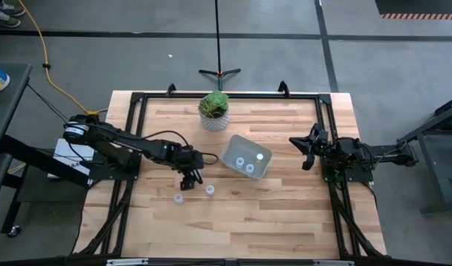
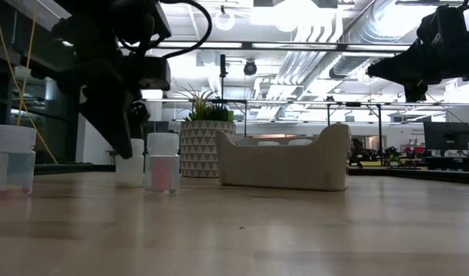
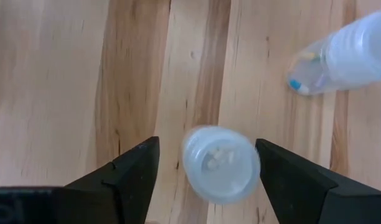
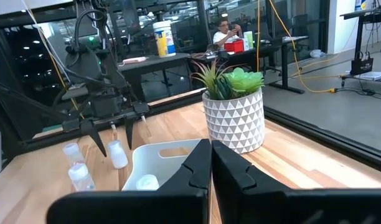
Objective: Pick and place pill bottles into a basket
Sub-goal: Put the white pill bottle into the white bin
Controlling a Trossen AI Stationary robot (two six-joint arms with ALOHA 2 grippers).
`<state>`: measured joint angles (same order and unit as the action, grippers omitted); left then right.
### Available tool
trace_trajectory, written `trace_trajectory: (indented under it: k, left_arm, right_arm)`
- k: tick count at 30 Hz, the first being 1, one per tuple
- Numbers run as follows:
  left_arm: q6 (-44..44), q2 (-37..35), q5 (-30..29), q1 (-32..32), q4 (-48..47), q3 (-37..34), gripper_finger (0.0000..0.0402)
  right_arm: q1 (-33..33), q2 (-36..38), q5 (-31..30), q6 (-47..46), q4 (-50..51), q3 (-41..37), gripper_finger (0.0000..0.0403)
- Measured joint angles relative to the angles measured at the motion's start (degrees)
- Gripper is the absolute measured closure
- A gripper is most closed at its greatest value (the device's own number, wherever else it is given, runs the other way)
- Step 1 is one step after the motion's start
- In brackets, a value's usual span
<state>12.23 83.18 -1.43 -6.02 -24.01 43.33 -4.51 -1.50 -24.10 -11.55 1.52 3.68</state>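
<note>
My left gripper [image 1: 190, 177] is open and points down over a small whitish pill bottle [image 3: 220, 163] that stands upright on the table. One finger stands on each side of its cap, and I see no plain touch. Two more bottles [image 1: 179, 198] [image 1: 210, 191] stand nearby, toward the near edge. The pale basket [image 1: 231, 148] lies to the right of my left gripper, with three bottles [image 1: 250, 167] inside. My right gripper [image 1: 307, 151] is shut and empty, raised to the right of the basket.
A white patterned pot with a green plant [image 1: 213, 111] stands at the far edge, behind the basket. The black frame rails [image 1: 130, 133] run along the table's left and right sides. Bare wood [image 1: 270, 222] lies near the front edge.
</note>
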Motion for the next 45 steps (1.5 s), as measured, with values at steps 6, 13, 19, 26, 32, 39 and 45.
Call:
trace_trajectory:
  k: [6,13,19,26,32,39,45]
  left_arm:
    - [-0.4,0.0,0.0,0.0,0.4,0.0,0.0141]
    - [0.0,0.0,-0.2,0.0,0.4,0.0,0.0205]
    - [0.0,-0.1,-0.2,0.0,0.3,3.7,0.0230]
    - [-8.9,-0.2,-7.9,0.0,-1.7,18.6,0.0202]
    - [-12.2,1.0,-14.7,3.5,4.2,24.7,0.0222]
    - [-12.0,5.7,-11.8,8.2,15.3,24.7,0.0215]
    - [-11.8,12.0,-7.0,9.6,14.8,24.7,0.0220]
  right_arm:
    - [0.0,0.0,0.0,0.0,0.0,0.0,0.0399]
    - [0.0,0.0,0.0,0.0,0.0,0.0,0.0399]
    - [0.0,0.0,0.0,0.0,0.0,0.0,0.0400]
    - [0.0,0.0,0.1,0.1,0.1,0.0,0.0399]
    - [0.0,0.0,0.0,0.1,1.0,0.0,0.0399]
    - [0.0,0.0,0.3,0.0,2.3,-0.1,0.0399]
    - [0.0,0.0,0.2,0.1,3.4,-0.1,0.0401]
